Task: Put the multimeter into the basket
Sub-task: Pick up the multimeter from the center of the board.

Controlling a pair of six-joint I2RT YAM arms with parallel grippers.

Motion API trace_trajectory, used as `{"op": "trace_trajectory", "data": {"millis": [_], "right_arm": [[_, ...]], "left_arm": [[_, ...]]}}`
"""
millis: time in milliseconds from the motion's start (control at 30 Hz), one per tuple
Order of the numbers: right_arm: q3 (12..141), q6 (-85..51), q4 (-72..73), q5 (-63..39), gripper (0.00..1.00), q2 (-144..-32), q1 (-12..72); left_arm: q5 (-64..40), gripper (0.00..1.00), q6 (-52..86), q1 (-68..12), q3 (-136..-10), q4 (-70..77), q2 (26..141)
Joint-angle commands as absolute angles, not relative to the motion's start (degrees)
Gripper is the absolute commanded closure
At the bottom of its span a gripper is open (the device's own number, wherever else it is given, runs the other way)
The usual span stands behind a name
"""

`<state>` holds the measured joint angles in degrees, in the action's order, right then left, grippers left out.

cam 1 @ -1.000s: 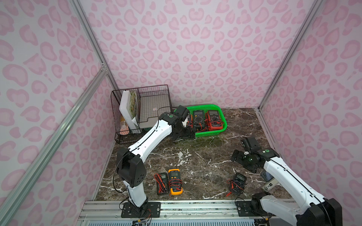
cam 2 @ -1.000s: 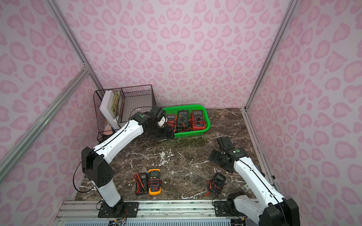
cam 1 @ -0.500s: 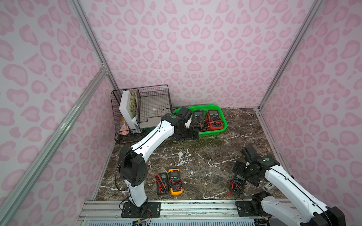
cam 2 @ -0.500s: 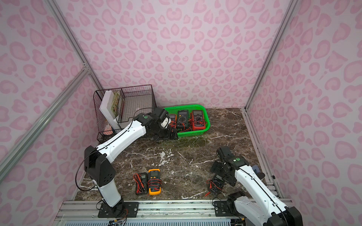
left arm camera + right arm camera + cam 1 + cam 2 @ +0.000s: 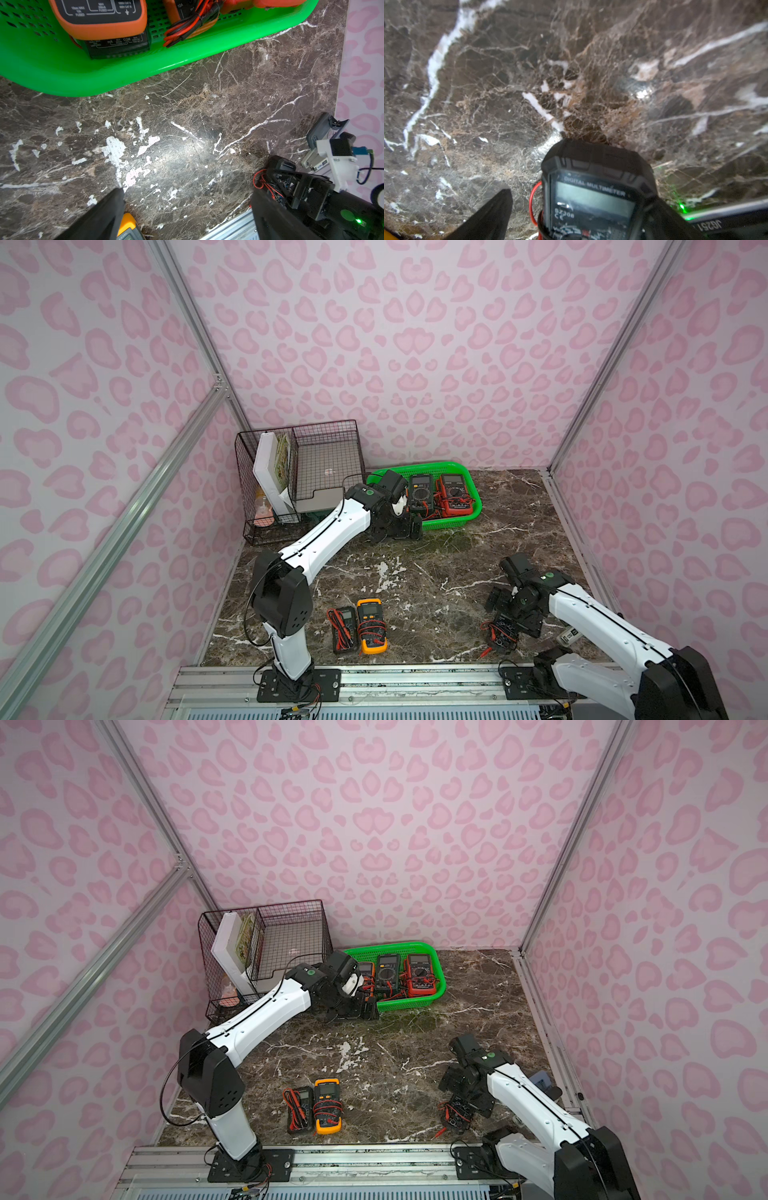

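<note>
My right pincer (image 5: pixel 579 195) has its jaws spread wide on either side of the small black digital multimeter (image 5: pixel 593 199), which lies flat on the dark brown marble table (image 5: pixel 529 83). My right wrist view shows what my arm hides in both top views: one finger (image 5: pixel 492 214) stands clear of the casing, with a red lead in the gap. I cannot tell whether the other finger touches it. Well to this pincer's left, near the front edge, a yellow-cased multimeter (image 5: pixel 371 624) and a black multimeter bound in red leads (image 5: pixel 344 626) lie side by side.

Farther off, my left pincer (image 5: pixel 188 191) is also spread and holds nothing. It points down at bare marble just in front of the bright green perforated plastic basket (image 5: pixel 124 70). Beyond this pincer, in the basket, lie a dark green-black multimeter (image 5: pixel 420 489) and a red multimeter (image 5: pixel 455 491). A third, an orange-edged multimeter (image 5: pixel 365 969), shows in the top right view, and my wrist hides it in the top left one. My left wrist view shows it close up. To this pincer's left and farther back stands a black wire-mesh rack (image 5: pixel 328 464) holding a white board (image 5: pixel 266 472).
</note>
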<state>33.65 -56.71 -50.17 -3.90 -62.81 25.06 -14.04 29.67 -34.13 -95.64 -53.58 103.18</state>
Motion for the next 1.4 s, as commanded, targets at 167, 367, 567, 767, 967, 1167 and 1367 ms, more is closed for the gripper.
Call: {"op": "trace_trajectory", "data": {"millis": [167,367,567,767,967,1167,1367], "right_arm": [[31.84,-56.95,-46.72,-5.01,0.03,-64.77,25.75],[31.29,-56.78,-46.23,-5.62,0.14,-64.42,25.84],[31.53,-56.38,-45.6,-6.06,0.33,-63.9,25.99],[33.44,-55.26,-44.67,-6.16,0.5,-63.63,26.19],[38.06,-53.89,-44.32,-4.82,0.54,-64.75,26.18],[43.45,-52.48,-44.3,-3.08,0.56,-66.7,26.18],[48.78,-51.47,-43.98,-1.92,0.56,-68.4,26.18]], "left_arm": [[-15.22,0.01,29.0,-34.17,-95.95,-53.06,103.0],[-15.54,0.01,28.85,-34.17,-96.57,-52.99,103.44],[-16.0,0.01,28.4,-34.17,-98.23,-53.65,104.49],[-15.82,0.01,27.86,-34.16,-100.18,-54.96,105.19],[-15.91,0.01,28.03,-33.85,-101.62,-55.68,105.81],[-16.91,0.01,28.56,-32.72,-102.87,-55.81,106.35],[-17.6,0.01,28.83,-31.31,-103.63,-55.81,106.44]]}}
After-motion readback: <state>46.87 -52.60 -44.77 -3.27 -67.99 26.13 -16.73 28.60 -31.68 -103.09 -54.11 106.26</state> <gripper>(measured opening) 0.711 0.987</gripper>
